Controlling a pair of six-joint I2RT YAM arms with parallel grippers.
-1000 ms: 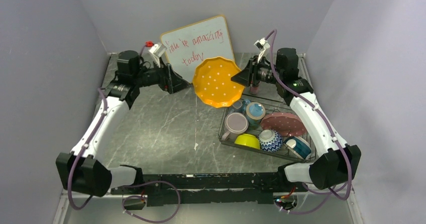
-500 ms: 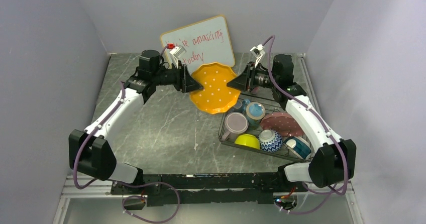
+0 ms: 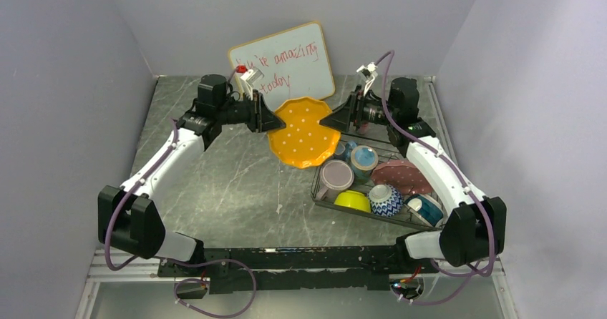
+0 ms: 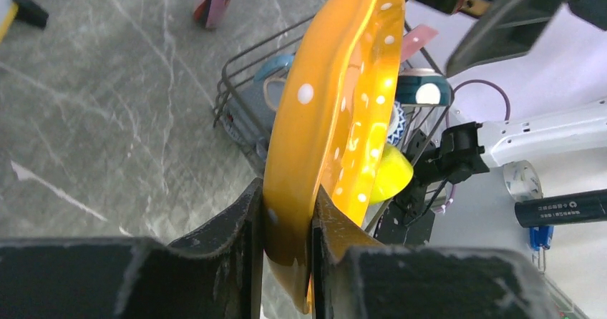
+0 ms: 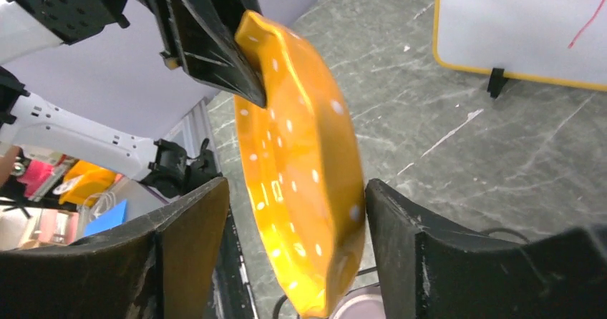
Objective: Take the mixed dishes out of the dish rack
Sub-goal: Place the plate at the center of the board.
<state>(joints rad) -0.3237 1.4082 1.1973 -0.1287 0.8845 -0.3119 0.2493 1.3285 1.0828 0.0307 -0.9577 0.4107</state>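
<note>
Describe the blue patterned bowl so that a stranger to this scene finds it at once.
Find the wire rack at the right of the table. Three bowls lie along its near edge; take the middle one. Only this patterned bowl is dark blue and white, between a yellow bowl and a teal-white bowl.

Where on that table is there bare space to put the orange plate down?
The widest bare patch is the table between the left arm and the dish rack. A smaller strip lies before the whiteboard, beneath the raised orange plate. Crowded: the rack itself, which is full, and the corner behind it around the right arm.
</note>
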